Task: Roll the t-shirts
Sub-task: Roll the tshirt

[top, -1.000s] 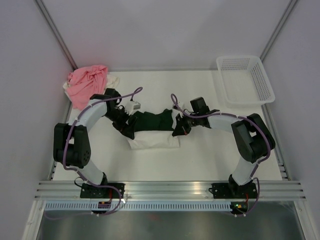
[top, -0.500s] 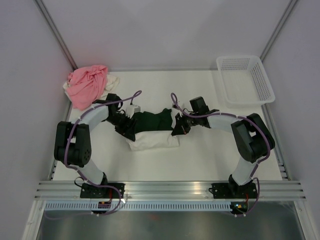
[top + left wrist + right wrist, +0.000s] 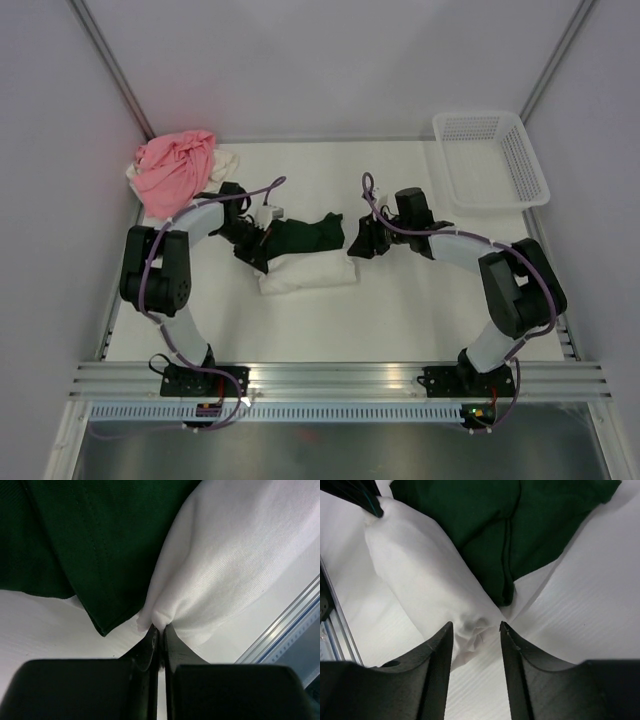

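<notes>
The cream t-shirt [image 3: 305, 272] lies rolled at the middle of the counter [image 3: 400, 310], touching the dark green t-shirt [image 3: 305, 235] behind it. The left gripper [image 3: 158, 630], open a second ago, now pinches the roll's left end. The right gripper [image 3: 476, 627], previously clamped, now stands parted around the roll's right end.

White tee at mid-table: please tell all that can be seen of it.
The white tee is soft plain cloth, rolled into a thick tube lying flat on the table. The green tee lies against its far side. The left gripper is shut on a pinch of one end; the open right gripper straddles the other.
</notes>
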`<state>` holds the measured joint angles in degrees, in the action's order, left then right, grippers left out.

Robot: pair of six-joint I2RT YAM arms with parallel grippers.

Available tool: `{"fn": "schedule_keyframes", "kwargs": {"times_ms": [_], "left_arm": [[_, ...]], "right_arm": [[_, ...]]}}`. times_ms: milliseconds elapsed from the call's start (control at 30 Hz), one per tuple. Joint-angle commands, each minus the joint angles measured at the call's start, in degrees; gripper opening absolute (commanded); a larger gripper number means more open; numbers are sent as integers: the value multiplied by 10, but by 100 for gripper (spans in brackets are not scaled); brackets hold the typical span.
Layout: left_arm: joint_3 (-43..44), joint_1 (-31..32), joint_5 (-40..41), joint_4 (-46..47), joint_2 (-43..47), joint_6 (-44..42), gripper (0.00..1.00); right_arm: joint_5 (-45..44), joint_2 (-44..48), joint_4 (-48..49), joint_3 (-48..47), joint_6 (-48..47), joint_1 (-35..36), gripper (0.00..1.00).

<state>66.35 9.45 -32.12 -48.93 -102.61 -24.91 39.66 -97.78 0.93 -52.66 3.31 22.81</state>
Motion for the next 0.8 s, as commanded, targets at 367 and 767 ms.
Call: {"fn": "schedule_keyframes", "kwargs": {"times_ms": [367, 767], "left_arm": [[41, 0, 13, 5, -22, -10, 6], [135, -12, 40, -5, -14, -30, 72]], "right_arm": [[43, -51, 197, 34, 165, 1, 57], [56, -101, 113, -28, 162, 0, 0]]}}
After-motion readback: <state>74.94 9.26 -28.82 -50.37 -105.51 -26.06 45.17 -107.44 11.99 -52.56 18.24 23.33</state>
